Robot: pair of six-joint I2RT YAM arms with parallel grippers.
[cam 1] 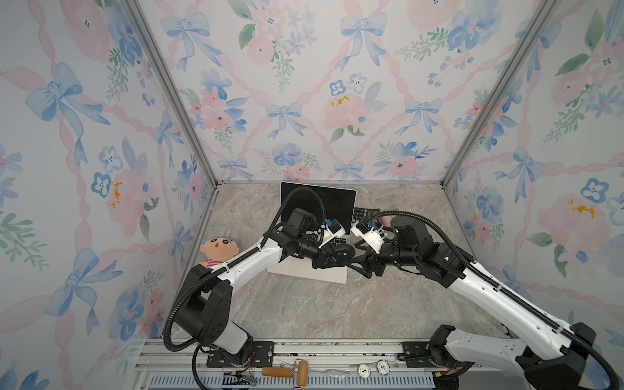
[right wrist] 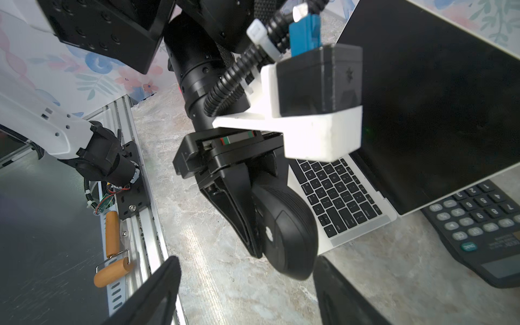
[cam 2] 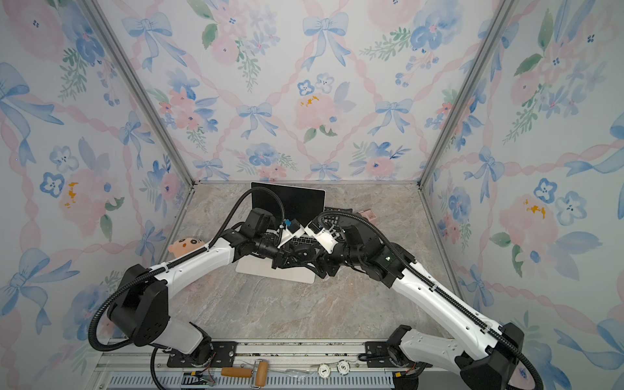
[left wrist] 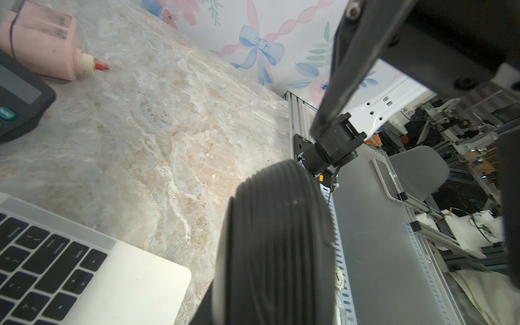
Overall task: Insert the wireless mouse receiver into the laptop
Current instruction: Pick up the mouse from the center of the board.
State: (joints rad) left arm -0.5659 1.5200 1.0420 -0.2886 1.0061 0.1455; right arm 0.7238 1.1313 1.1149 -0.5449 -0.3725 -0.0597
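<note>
My left gripper (cam 1: 332, 259) is shut on a black oval mouse (cam 1: 345, 251), held on edge above the laptop's right front corner; in the right wrist view its fingers (right wrist: 239, 208) clamp the mouse (right wrist: 289, 239) from one side. The ribbed mouse (left wrist: 275, 239) is in the lower middle of the left wrist view. My right gripper (right wrist: 244, 270) is open, its fingertips either side of the mouse's free end without touching it. The pale laptop (cam 1: 310, 274) stands open with a black screen (right wrist: 422, 112). The wireless mouse receiver is hidden in all views.
A black calculator (right wrist: 478, 230) lies right of the laptop, with a pink device (left wrist: 42, 42) to the right of it. A plush doll (cam 1: 219, 250) sits by the left arm. A wooden roller (cam 1: 287, 371) and two round tokens (cam 1: 373, 368) lie on the front rail.
</note>
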